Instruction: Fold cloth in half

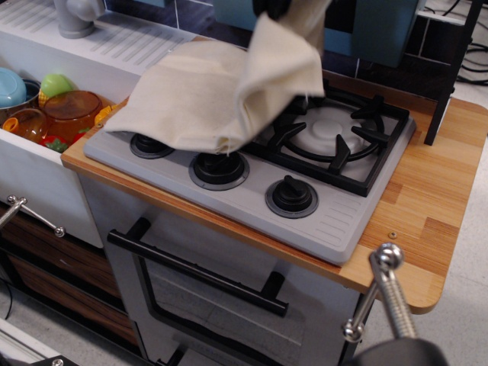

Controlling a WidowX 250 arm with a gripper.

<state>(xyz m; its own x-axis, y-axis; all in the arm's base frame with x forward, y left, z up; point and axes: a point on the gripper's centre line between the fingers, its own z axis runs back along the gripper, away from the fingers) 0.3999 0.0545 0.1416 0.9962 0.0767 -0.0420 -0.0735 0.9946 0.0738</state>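
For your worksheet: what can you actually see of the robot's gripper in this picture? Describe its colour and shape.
Very little. Only a small black piece of the gripper shows at the top edge, above the raised cloth. Its shape, fingers, cables and markings are cut off or hidden.

End effector [273, 8] showing only as a dark tip at the 12 o'clock edge of the view, cut off by the frame. It is hanging high, pinching the raised corner of the cloth [229, 88]; the arm itself is lying outside the view.
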